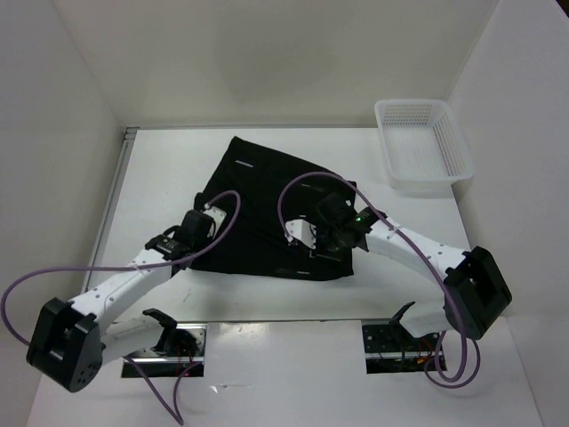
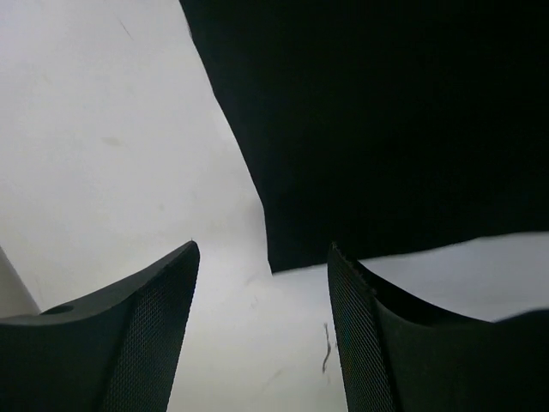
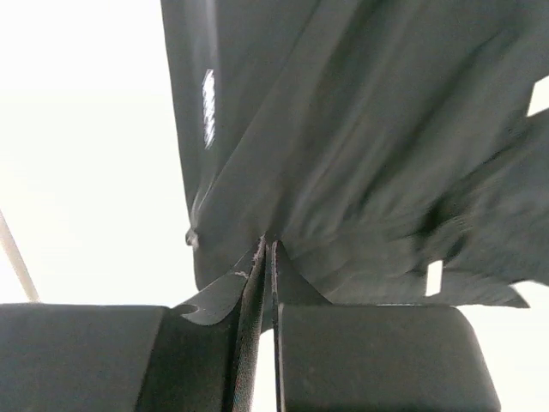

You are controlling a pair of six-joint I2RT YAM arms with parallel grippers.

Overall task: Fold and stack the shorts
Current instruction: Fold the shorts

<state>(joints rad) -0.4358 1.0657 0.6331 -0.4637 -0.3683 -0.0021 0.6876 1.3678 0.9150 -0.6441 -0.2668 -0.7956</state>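
Observation:
The black shorts (image 1: 267, 209) lie spread on the white table, with small pale marks near their edges. My left gripper (image 1: 206, 213) hovers at the cloth's left edge, open, with only bare table between its fingers (image 2: 163, 326). In the left wrist view a corner of the shorts (image 2: 386, 120) ends just beyond the fingertips, and the left gripper (image 2: 264, 257) touches nothing. My right gripper (image 1: 300, 238) sits over the front right part of the cloth. It is shut, and the right wrist view shows the shorts (image 3: 343, 129) lying beneath the empty right gripper (image 3: 268, 249).
A white mesh basket (image 1: 418, 105) stands at the table's back right corner. White walls close in the table on the left, back and right. Purple cables loop off both arms over the cloth.

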